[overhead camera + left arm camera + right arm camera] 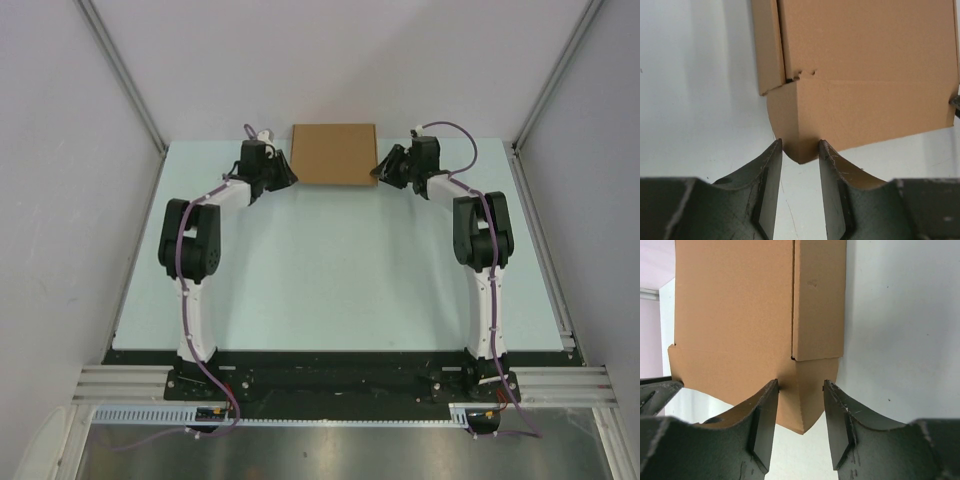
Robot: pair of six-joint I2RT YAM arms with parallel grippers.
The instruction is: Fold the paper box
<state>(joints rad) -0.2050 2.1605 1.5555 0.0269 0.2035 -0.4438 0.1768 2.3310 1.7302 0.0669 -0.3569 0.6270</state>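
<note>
Left wrist cam: the paper box (865,60) runs off the top and right edges, so its far side is cut off. On the right wrist cam it runs off the top. From above, the left gripper (288,174) and right gripper (380,172) at the box's near corners are too tiny to tell whether either is actually pinching it.

Left gripper (800,145): jaws apart, near corner of box (865,75) between fingertips, grip unclear. Small tear (802,75) at crease. Pale blue table (700,100) under.
</note>
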